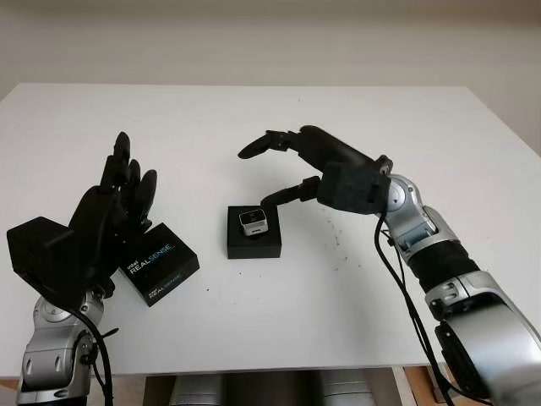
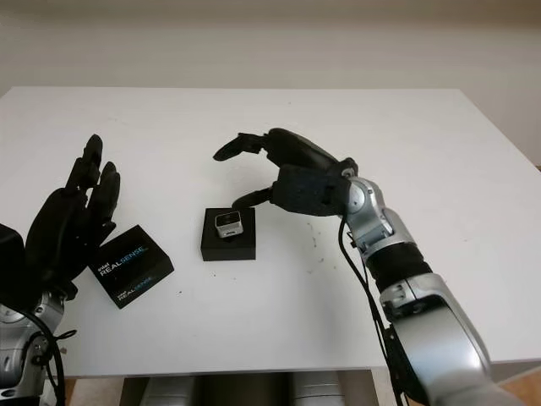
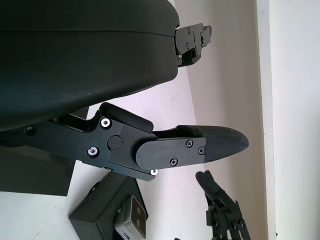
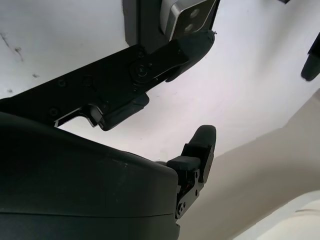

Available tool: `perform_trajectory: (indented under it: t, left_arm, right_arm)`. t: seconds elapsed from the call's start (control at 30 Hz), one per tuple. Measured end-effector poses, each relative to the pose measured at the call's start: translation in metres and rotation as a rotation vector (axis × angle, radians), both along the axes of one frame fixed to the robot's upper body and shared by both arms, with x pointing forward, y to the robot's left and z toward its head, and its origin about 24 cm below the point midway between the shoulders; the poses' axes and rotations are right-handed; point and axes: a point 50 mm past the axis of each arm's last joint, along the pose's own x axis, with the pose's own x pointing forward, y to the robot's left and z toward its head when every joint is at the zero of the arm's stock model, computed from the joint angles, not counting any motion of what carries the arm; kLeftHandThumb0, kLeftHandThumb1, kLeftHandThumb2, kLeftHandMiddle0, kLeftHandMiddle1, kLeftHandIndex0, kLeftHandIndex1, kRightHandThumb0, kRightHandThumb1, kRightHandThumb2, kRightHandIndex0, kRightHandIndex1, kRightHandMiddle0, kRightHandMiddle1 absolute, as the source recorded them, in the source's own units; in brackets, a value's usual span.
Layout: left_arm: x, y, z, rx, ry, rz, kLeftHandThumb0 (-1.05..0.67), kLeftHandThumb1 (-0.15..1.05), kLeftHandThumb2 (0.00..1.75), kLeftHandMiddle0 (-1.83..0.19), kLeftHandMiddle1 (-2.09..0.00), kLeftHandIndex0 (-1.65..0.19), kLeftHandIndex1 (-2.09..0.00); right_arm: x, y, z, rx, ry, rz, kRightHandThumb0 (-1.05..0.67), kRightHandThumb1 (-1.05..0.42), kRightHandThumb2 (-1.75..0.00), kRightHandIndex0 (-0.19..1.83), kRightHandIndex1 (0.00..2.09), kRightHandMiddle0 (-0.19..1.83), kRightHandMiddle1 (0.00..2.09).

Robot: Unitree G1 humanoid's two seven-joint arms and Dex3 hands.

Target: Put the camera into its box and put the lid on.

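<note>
A small silver camera (image 1: 254, 222) sits in the open black box (image 1: 254, 244) at the table's middle. My right hand (image 1: 283, 169) hovers just right of and above the box, open, its thumb tip close to the camera's right side; touching cannot be told. The camera (image 4: 189, 15) and the thumb (image 4: 192, 45) appear in the right wrist view. The black lid (image 1: 158, 262), printed REALSENSE, lies flat on the table left of the box. My left hand (image 1: 118, 203) is open, held over the lid's left edge. The box (image 3: 107, 210) with the camera (image 3: 131, 222) also appears in the left wrist view.
The white table (image 1: 279, 110) stretches wide behind and to the right of the box. A few dark specks mark the surface (image 1: 338, 241) right of the box. The table's front edge (image 1: 254, 359) runs close below the lid and box.
</note>
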Motion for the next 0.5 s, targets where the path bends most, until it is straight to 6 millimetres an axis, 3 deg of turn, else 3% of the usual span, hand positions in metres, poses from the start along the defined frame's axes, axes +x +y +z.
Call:
perform_trajectory:
  t: [0.5]
  left_arm:
    - [0.0, 0.0, 0.0, -0.001, 0.002, 0.0, -0.71, 1.05, 0.5, 0.19, 0.0, 0.19, 0.0]
  right_arm:
    - [-0.012, -0.016, -0.033, 0.094, 0.164, -0.005, -0.84, -0.87, -0.06, 0.04, 0.08, 0.34, 0.56]
